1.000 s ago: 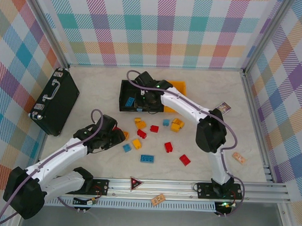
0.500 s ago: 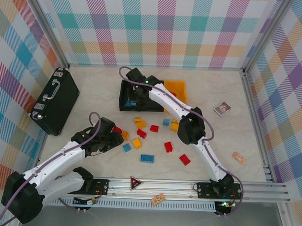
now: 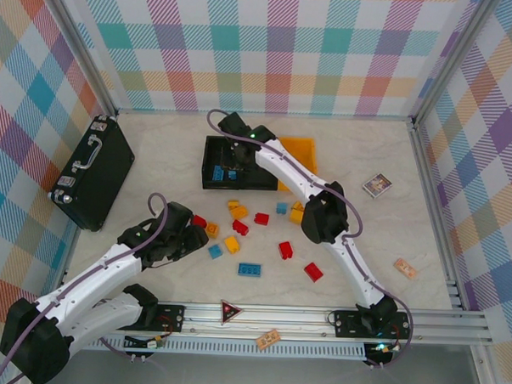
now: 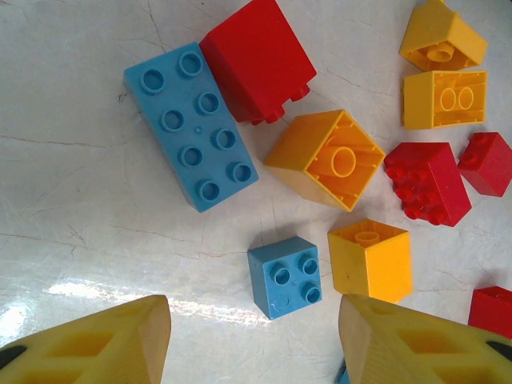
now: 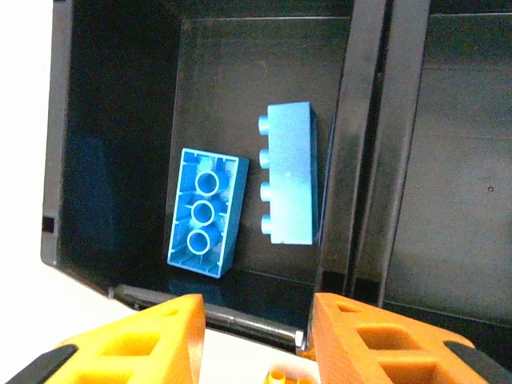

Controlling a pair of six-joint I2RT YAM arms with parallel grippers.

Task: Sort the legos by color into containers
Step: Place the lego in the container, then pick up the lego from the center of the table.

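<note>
Red, blue and yellow-orange legos lie loose mid-table, among them a long blue brick (image 3: 250, 269) and a red one (image 3: 285, 249). The containers stand at the back: a left black bin (image 3: 209, 181), a middle black bin (image 3: 263, 182) and a yellow-orange bin (image 3: 299, 149). My right gripper (image 3: 236, 157) (image 5: 256, 340) hovers open over the left black bin (image 5: 120, 120), where two blue bricks (image 5: 205, 212) (image 5: 290, 172) lie. My left gripper (image 3: 183, 237) (image 4: 252, 344) is open and low over the table, with a small blue brick (image 4: 284, 276) just ahead of the gap. A yellow-orange brick (image 4: 370, 260) sits beside its right finger.
A large black case (image 3: 95, 172) with a silver handle lies at the left. A small card (image 3: 376, 184) and a tan block (image 3: 405, 267) are at the right. A metal rail (image 3: 301, 317) runs along the near edge, with another tan block (image 3: 269, 338) below it.
My right gripper has opened over the left black bin, and a second blue brick now lies there. The left gripper shifted slightly toward the near bricks.
</note>
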